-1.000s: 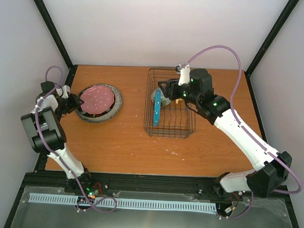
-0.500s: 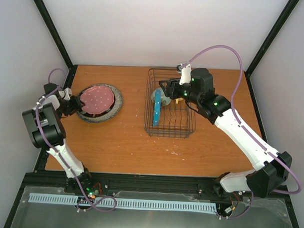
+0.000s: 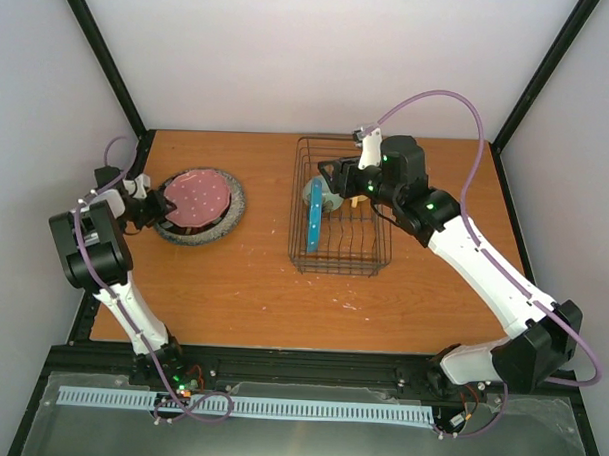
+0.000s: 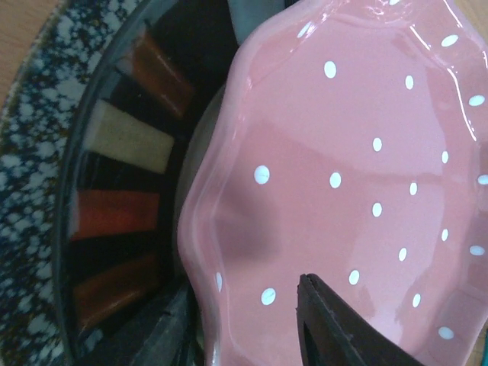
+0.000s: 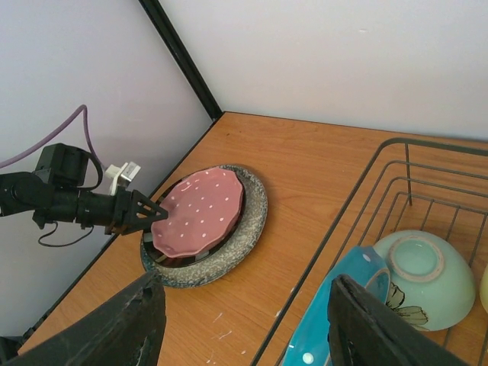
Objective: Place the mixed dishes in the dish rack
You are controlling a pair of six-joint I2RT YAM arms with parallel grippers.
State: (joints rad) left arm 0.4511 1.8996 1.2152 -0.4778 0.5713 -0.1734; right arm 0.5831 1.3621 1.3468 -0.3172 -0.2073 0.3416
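The pink-red dotted plate [image 3: 196, 196] [image 4: 366, 152] [image 5: 200, 210] lies in the larger grey speckled plate [image 3: 231, 213] [image 4: 38, 152] [image 5: 248, 225] at the table's left. My left gripper [image 3: 163, 207] [image 4: 245, 291] is closing on its left rim, one finger above and one below, and that edge is tilted up. In the dish rack [image 3: 373, 262] [image 5: 404, 145] the blue dotted plate [image 3: 313, 228] [image 5: 335, 313] stands on edge beside the upturned pale green bowl [image 3: 321, 196] [image 5: 427, 282]. A sliver of the yellow mug [image 5: 483, 288] shows. My right gripper [image 3: 338, 181] [image 5: 244, 297] hovers open over the rack's far left.
Black frame posts run along the table's left and right edges, and the left one stands close behind my left arm. White walls close in the back and both sides. Bare wood lies between the grey plate and the rack.
My left gripper has closed a little on the pink plate's rim, and the gripper has come down slightly. The left arm's elbow shifted. The right arm has not moved.
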